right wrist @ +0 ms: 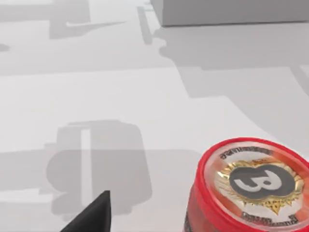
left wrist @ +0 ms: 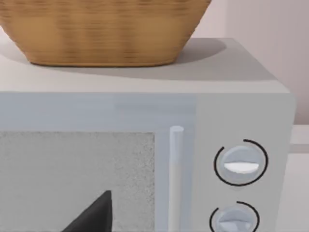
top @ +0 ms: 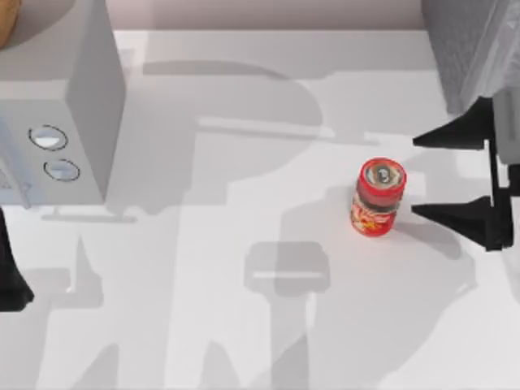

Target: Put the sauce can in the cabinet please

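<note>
The sauce can (top: 379,197) stands upright on the white table, right of centre; it is red with a silver top and a printed label, and it is close by in the right wrist view (right wrist: 251,188). My right gripper (top: 414,175) hovers just right of the can, open, with the can in line with the gap but outside the black fingertips (right wrist: 94,215). The cabinet (top: 89,97) is a grey box with two round dials and a closed door with a vertical handle (left wrist: 176,174), at the table's far left. My left gripper (top: 10,276) is at the left edge in front of that door, one fingertip (left wrist: 94,215) showing.
A woven wicker basket (left wrist: 101,29) sits on top of the cabinet. A grey box-like object (top: 475,49) fills the upper right corner. Bare white tabletop (top: 244,325) lies between the can and the cabinet, crossed by arm shadows.
</note>
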### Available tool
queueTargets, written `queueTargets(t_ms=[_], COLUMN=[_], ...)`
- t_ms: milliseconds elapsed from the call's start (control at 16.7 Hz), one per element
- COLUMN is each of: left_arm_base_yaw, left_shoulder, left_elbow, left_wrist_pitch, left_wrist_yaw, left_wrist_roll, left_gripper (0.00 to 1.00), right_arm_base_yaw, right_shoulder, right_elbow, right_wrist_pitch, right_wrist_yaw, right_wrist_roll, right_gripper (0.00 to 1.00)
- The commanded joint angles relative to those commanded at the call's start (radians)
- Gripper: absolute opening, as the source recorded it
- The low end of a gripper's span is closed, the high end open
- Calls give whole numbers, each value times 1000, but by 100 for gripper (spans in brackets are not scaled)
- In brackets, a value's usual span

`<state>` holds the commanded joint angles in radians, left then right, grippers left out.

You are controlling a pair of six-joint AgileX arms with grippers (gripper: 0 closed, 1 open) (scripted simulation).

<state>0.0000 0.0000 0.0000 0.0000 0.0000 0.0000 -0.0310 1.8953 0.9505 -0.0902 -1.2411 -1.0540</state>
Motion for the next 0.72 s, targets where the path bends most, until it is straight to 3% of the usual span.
queueTargets(t_ms=[420, 720], left_arm_base_yaw=[0, 0], left_shoulder=[0, 0], left_elbow=[0, 0], left_wrist_pitch=[0, 0], left_wrist_yaw=[0, 0], left_wrist_roll=[0, 0], left_gripper=[100, 100], right_arm_base_yaw=[-14, -17], right_shoulder=[486, 575], right_elbow=[238, 282], right_wrist_pitch=[-26, -32], right_wrist_yaw=[-361, -431], right_wrist_roll=[-248, -293], right_gripper=[100, 100])
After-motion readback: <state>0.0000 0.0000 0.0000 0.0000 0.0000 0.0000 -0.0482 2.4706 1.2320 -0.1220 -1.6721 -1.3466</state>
